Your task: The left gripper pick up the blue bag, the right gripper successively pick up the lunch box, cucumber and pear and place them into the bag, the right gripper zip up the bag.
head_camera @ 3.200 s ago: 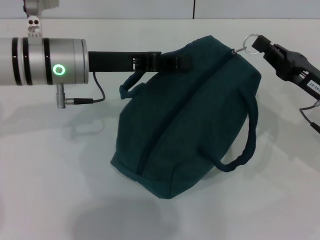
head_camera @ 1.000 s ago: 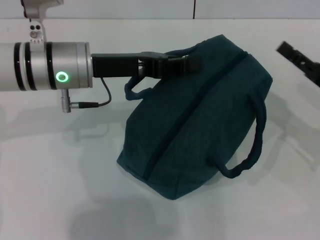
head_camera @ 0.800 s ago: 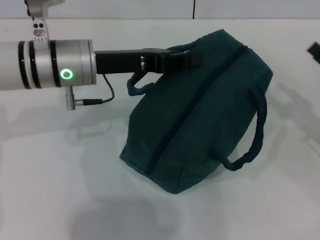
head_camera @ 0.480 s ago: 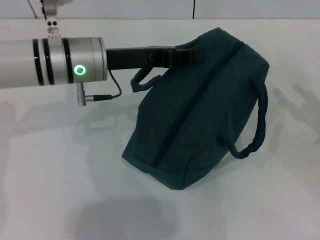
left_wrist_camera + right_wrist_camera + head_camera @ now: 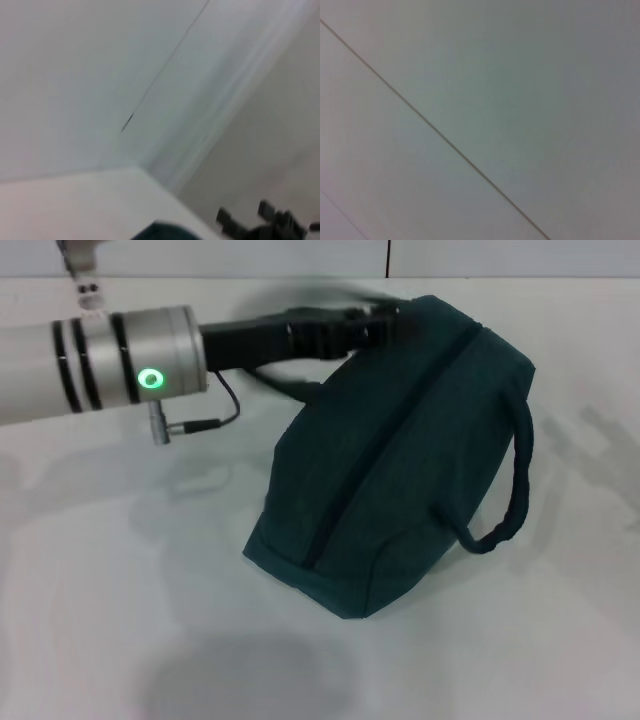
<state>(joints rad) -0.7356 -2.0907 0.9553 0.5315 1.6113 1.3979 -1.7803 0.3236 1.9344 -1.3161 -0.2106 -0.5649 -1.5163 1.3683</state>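
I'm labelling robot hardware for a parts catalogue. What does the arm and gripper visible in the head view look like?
The left arm is a silver-grey cylinder with black bands, a glowing green ring light and a thin black cable looping from a side plug. The left gripper is a black claw.

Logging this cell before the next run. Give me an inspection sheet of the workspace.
Surface: white table, bare where visible.
Job's things: blue bag zipped shut, resting tilted on the table; lunch box, cucumber, pear not seen.
Clutter: nothing seen.
Grippers: left gripper at the bag's top edge by one handle; right gripper not in view.
Cables: thin black cable looping under the left arm.
Surroundings: pale wall with a dark seam.
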